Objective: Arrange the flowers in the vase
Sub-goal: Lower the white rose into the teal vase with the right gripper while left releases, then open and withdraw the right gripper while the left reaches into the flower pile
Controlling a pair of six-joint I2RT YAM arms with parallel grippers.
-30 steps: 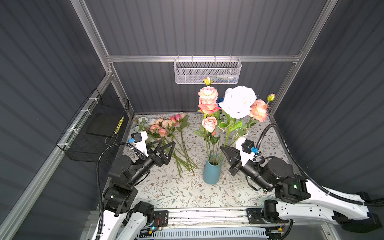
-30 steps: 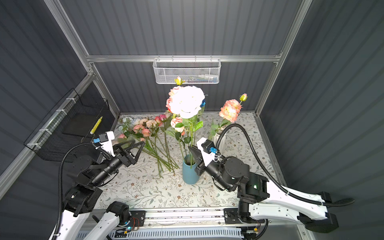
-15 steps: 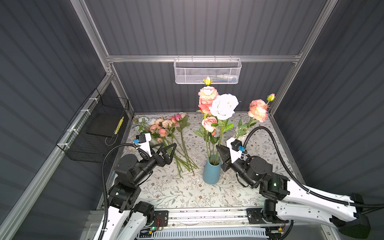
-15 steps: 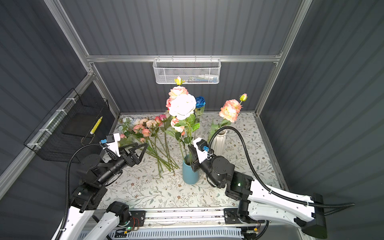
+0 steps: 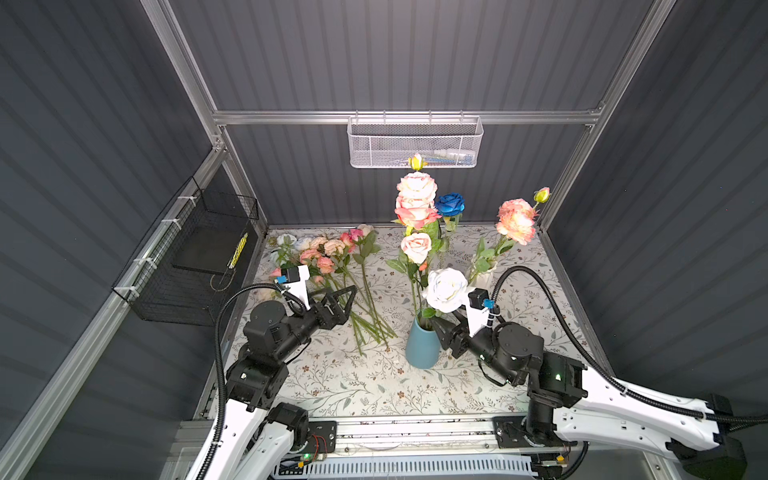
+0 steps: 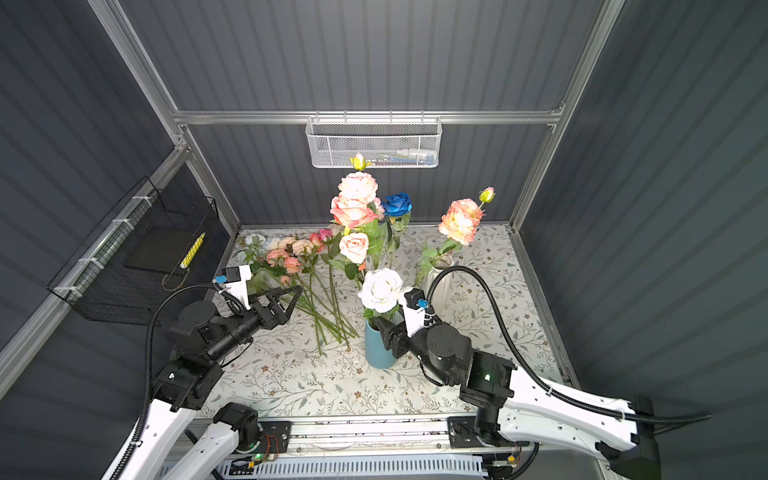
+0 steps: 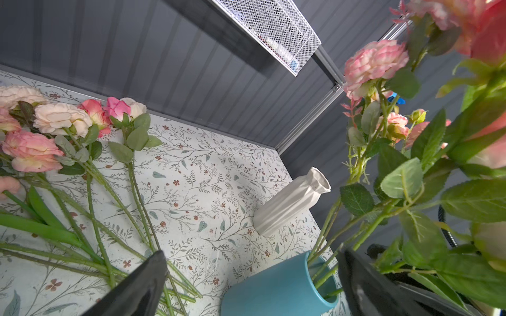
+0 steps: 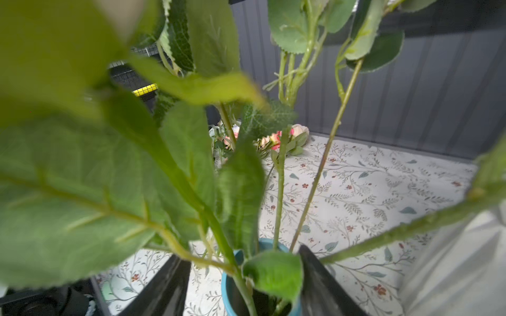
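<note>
Right wrist view: the right gripper (image 8: 242, 254) is spread at the mouth of the blue vase (image 8: 228, 279), a leafy stem (image 8: 210, 221) loose between its fingers. In both top views a white rose (image 5: 445, 289) stands in the vase among taller blooms (image 5: 415, 199). Loose flowers (image 5: 328, 257) lie on the table (image 5: 374, 386) near the wide-open left gripper (image 5: 340, 297).
</note>
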